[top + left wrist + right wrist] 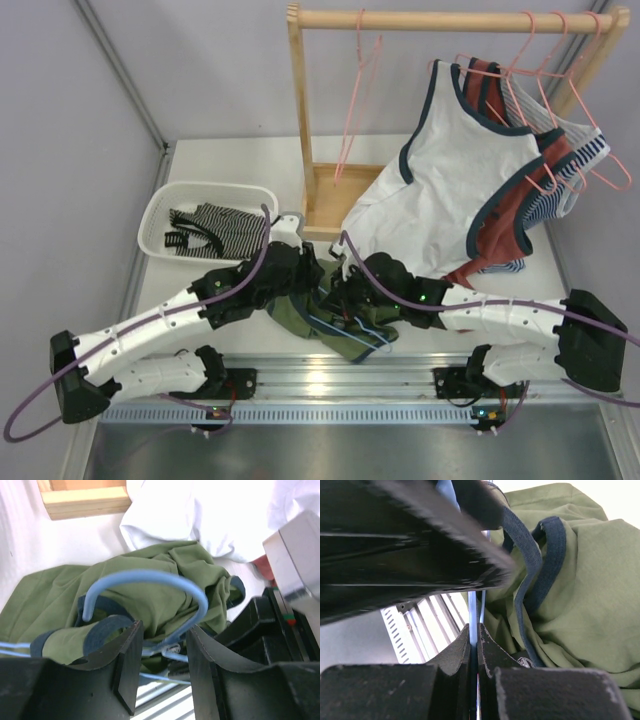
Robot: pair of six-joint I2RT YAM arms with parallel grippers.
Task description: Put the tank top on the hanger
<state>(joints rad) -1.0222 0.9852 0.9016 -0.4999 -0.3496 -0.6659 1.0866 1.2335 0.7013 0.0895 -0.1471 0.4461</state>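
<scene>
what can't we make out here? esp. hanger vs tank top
- Top view: the arms cover most of the hanger and the middle of the tank top.
- Left wrist: green cloth partly covers the hanger below its hook; strap threading unclear.
- Right wrist: a blurred dark shape blocks the upper left; the right claw shows only a short bit of wire.

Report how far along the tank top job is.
Done: the hook of the hanger already pokes out of the bunched tank top, apparently through its navy-trimmed neck. In hand: the right fingers pinch the blue wire; the left fingers stand open beside the hook's base. Left: seat the straps on the hanger's shoulders; the top lies crumpled.
</scene>
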